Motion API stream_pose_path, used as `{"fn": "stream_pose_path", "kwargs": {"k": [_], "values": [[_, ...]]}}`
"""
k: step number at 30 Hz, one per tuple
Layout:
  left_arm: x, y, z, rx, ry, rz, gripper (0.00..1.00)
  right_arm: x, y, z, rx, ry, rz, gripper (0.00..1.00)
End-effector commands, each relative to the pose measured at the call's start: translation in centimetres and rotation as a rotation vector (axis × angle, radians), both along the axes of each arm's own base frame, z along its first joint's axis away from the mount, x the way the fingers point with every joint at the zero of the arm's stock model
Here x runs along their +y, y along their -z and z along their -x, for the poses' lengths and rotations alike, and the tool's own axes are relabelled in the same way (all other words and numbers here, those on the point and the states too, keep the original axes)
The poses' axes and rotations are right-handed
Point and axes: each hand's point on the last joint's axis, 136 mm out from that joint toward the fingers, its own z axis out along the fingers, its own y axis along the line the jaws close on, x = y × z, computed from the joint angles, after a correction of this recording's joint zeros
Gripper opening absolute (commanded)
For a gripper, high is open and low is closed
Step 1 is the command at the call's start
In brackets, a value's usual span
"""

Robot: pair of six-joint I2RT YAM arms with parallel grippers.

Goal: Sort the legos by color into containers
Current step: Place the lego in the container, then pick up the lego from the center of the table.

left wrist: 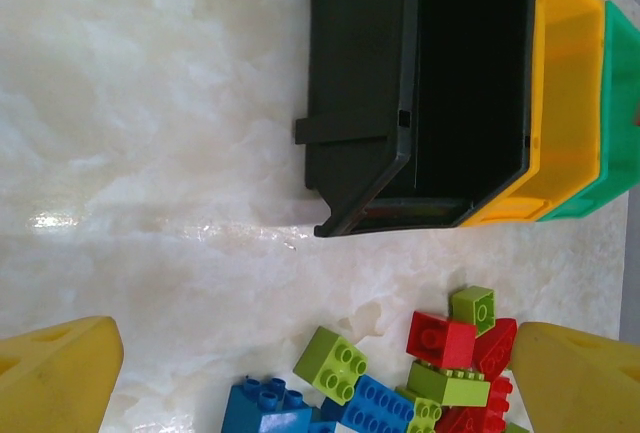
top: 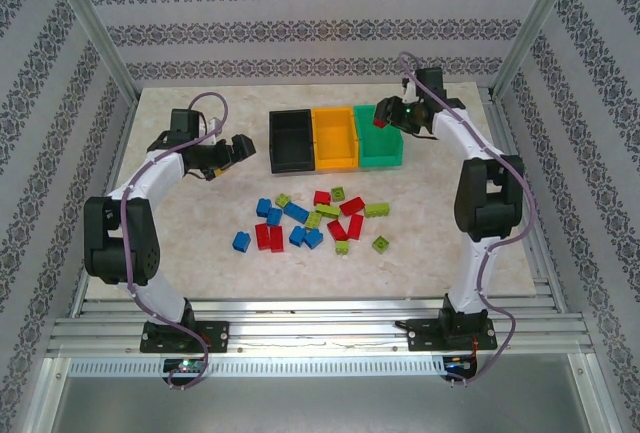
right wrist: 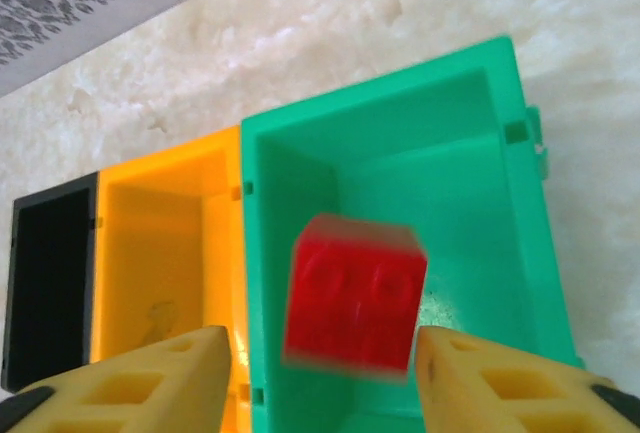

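While the right gripper (right wrist: 320, 341) is positioned above the green bin (right wrist: 380, 83), its fingers (right wrist: 150, 383) are spread and a red brick (right wrist: 355, 293) is seen between them with a clear gap on its left side, so the brick is not clamped. The brick is blurred and framed against the bin's interior, from which it is judged to be in the course of release into that bin. No other brick is visible on the exposed part of the green bin's floor. The orange-yellow bin (top: 335, 165) and the black bin (left wrist: 350, 73) are placed directly beside it in one row, and nothing is seen in the visible parts of either. The left gripper (left wrist: 315, 338) is held wide open and empty above the desk (top: 200, 233), near the black bin's front corner and short of the loose bricks (top: 315, 218). These are scattered in a mixed group of red, blue and lime green pieces in front of the bins. The task is therefore judged to be at its start: one red brick is being deposited, and nearly the whole set is left to be sorted. Which bins are meant for blue and lime green cannot be told.
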Motion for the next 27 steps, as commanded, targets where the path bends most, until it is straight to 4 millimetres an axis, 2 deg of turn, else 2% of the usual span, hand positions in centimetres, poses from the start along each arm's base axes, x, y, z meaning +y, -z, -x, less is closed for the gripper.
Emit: {"fn": "stream_pose_path", "kwargs": {"k": [1, 4, 8, 14, 16, 19, 23, 27], "values": [[-0.8, -0.6, 0.4, 0.007, 0.046, -0.007, 1.00, 1.2, -0.1, 1.1, 0.008, -0.031, -0.025, 0.54], [-0.8, -0.6, 0.3, 0.007, 0.046, -0.010, 1.00, 2.0, -0.4, 3.2, -0.008, -0.082, -0.013, 0.54], [-0.7, -0.7, 0.2, 0.009, 0.043, -0.011, 1.00, 4.8, -0.1, 7.8, -0.018, -0.217, -0.017, 0.54], [-0.7, -0.7, 0.2, 0.011, 0.044, -0.017, 1.00, 8.9, 4.1, 16.3, 0.077, -0.442, 0.189, 0.54], [-0.6, -1.0, 0.2, 0.004, 0.043, -0.021, 1.00, 9.7, 5.6, 18.8, 0.121, -0.496, 0.237, 0.54], [-0.6, -1.4, 0.3, -0.009, 0.043, -0.025, 1.00, 9.6, 7.5, 21.5, 0.161, -0.534, 0.320, 0.54], [-0.5, -1.4, 0.2, -0.009, 0.047, -0.033, 1.00, 9.0, 9.1, 22.3, 0.182, -0.538, 0.393, 0.55], [-0.6, -1.6, 0.3, -0.010, 0.047, -0.028, 1.00, 8.8, 8.9, 22.2, 0.178, -0.543, 0.428, 0.65]]}}
